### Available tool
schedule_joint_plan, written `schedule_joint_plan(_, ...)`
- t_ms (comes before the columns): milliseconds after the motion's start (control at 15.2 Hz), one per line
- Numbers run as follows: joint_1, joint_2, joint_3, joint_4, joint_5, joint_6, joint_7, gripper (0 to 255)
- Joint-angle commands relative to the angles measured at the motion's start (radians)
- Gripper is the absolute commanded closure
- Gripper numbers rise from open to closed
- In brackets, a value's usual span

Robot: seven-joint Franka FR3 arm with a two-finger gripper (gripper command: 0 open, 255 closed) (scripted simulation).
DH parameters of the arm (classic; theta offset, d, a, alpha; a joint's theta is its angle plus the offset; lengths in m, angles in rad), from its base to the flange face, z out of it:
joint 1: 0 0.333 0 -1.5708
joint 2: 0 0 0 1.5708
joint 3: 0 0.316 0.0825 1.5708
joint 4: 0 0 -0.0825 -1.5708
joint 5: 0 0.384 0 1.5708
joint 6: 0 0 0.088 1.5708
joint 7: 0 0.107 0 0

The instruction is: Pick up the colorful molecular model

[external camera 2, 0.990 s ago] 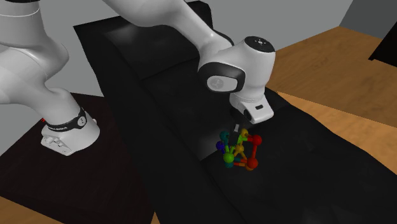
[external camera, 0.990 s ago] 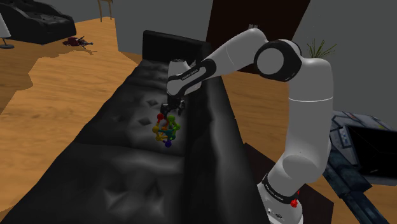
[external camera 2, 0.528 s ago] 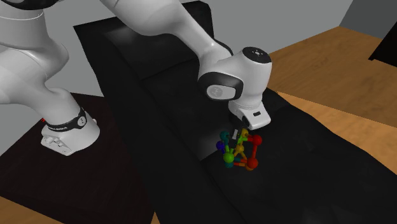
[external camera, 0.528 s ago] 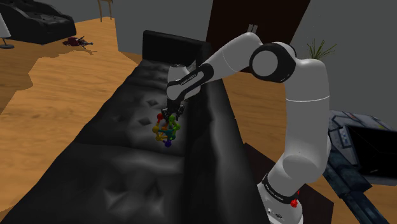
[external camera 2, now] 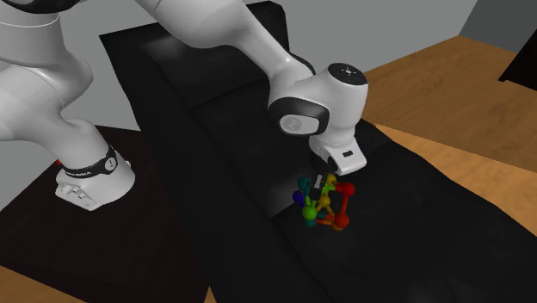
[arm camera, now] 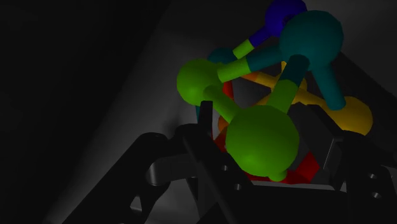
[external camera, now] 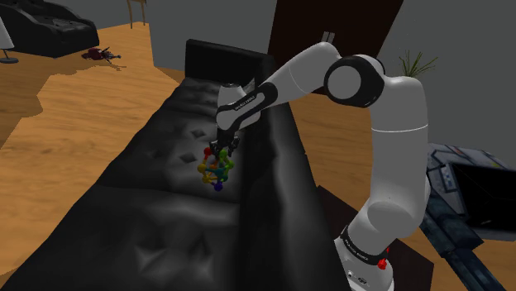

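The molecular model (external camera: pixel 217 169) is a cluster of green, teal, blue, orange and red balls joined by short rods. It rests on the seat of a black tufted sofa (external camera: pixel 157 223), close to the backrest. My black gripper (external camera: pixel 222 154) points down onto the model's top from the white arm. In the second exterior view the gripper (external camera 2: pixel 331 181) is sunk into the upper part of the model (external camera 2: pixel 324 207). In the wrist view the gripper (arm camera: pixel 261 130) is shut on the model's rods, with a green ball (arm camera: pixel 262 141) in front of it.
The sofa's tall backrest (external camera: pixel 273 182) rises right beside the model. The stand sits on a dark table (external camera 2: pixel 146 241). Wooden floor (external camera: pixel 74 99) surrounds the sofa, with a dark chair (external camera: pixel 50 29) and a small red object (external camera: pixel 101 54) far off.
Over the last second the gripper came down onto the model and went from open to shut on it. Since half a second ago nothing has moved.
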Motion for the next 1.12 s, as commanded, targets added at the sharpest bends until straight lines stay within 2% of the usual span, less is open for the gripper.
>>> schedule_joint_plan(0,-0.002,-0.011,0.000,-0.004,0.001,-0.008,-0.001,255)
schedule_joint_plan(1056,-0.008,-0.132,0.009,0.022,0.016,-0.155,-0.009,255)
